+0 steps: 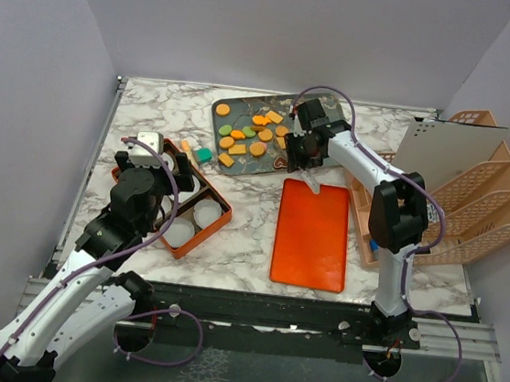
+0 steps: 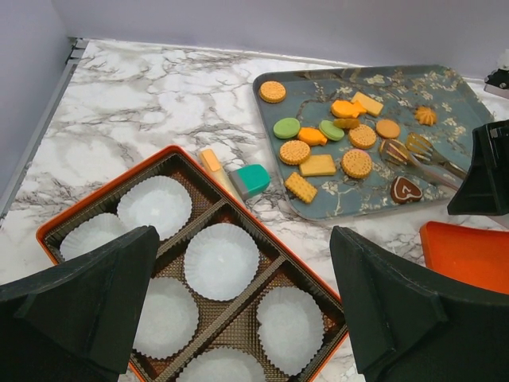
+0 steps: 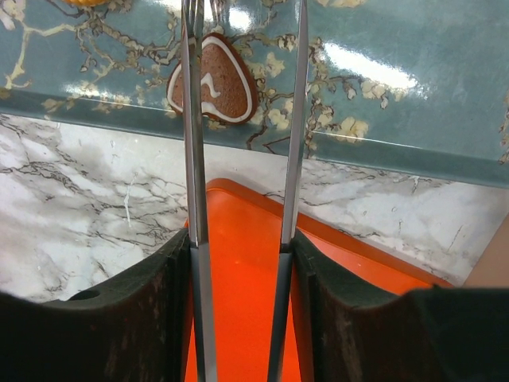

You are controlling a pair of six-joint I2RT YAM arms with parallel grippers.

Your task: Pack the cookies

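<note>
Gripping metal tongs (image 3: pixel 193 159) between its pads, right gripper (image 3: pixel 241 255) keeps the blades parted. Beyond the fingertips, heart cookie (image 3: pixel 219 79) lies on tray (image 3: pixel 398 103) with the left blade crossing it, probably lining up a pinch. Meanwhile left gripper (image 2: pixel 245 247) gapes wide above paper cups (image 2: pixel 221 260) in box (image 2: pixel 111 191). Other cookies (image 2: pixel 318 165) lie ahead of it on the tray.

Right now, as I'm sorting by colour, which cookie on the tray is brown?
The heart-shaped cookie at the tray's near edge, beside the tongs; all the others are orange, yellow or green.
</note>
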